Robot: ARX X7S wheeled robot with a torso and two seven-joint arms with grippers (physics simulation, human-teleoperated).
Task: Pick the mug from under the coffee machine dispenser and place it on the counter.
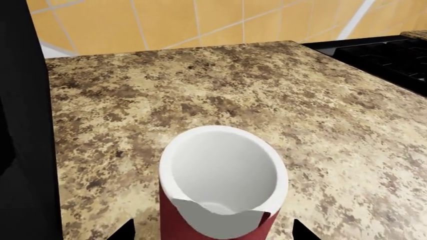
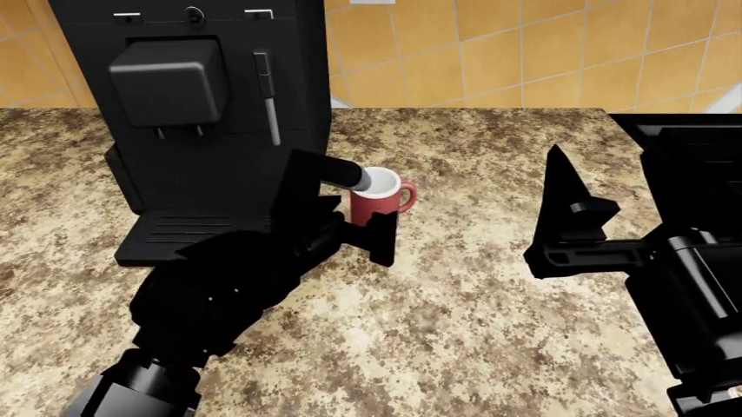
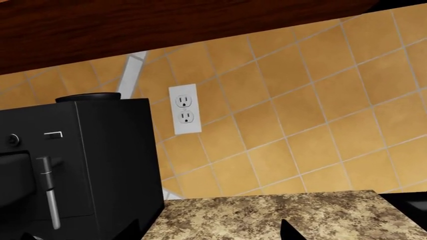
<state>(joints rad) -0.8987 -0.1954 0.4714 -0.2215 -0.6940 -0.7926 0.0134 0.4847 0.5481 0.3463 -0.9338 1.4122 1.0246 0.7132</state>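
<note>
Coffee machine dispenser point(image 2: 169, 82) at far left, nothing beneath it. Left hand point(image 2: 368, 211) open around mug point(image 2: 380, 201), mug clear of machine, standing on tabletop point(image 2: 487, 304). Right hand point(image 2: 565, 213) idle, well apart; fingers' spread unclear.

red mug point(image 2: 377, 205), speckled beige-brown counter point(image 2: 487, 287)

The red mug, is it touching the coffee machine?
Apart. In the head view the mug sits right of the coffee machine, with speckled counter between them. The left wrist view shows that gap too.
</note>
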